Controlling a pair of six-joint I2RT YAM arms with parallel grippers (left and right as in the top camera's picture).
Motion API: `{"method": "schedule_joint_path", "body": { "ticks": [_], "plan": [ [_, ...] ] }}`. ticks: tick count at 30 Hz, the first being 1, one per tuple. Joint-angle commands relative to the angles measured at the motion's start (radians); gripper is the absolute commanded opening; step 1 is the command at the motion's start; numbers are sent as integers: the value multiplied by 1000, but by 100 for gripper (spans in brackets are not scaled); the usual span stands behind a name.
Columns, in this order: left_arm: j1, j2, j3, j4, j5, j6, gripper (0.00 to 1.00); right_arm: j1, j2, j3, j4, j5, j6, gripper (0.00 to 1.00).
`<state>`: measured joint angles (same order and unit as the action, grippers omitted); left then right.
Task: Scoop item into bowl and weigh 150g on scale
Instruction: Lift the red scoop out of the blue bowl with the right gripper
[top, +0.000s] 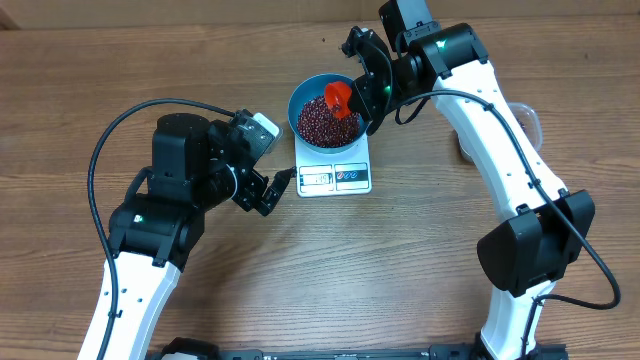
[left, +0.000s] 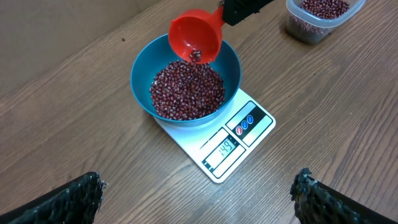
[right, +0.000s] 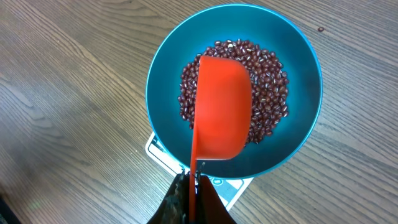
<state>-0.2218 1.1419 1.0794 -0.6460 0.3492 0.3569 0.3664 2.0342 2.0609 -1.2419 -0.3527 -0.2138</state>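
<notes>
Beans (left: 186, 90) heaped in blue bowl (left: 140, 74); bowl sits on white scale (left: 249, 124), far-centre of surface (top: 420, 270). Red scoop (left: 196, 34) tilted above bowl, a few beans inside. Right fingers (right: 180, 202) clamped on scoop handle. Left fingers (left: 68, 199) spread wide, empty, left of scale.

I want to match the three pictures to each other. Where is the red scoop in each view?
Overhead: red scoop at upper centre, over the blue bowl.
Left wrist: red scoop at top centre, tilted over the blue bowl.
Right wrist: red scoop in the centre, covering some beans.
Shared landmark: the blue bowl on the white scale.
</notes>
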Motion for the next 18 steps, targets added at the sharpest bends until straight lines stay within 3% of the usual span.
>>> {"method": "schedule_joint_path", "body": {
  "ticks": [1,9,18],
  "plan": [
    [5,3,-2,3,14,-14,100,-2,-43,35,10,-16,3,4],
    [5,3,-2,3,14,-14,100,4,-43,35,14,24,6,4],
    [5,3,-2,2,14,-14,100,78,-43,35,19,262,7,4]
  ]
}}
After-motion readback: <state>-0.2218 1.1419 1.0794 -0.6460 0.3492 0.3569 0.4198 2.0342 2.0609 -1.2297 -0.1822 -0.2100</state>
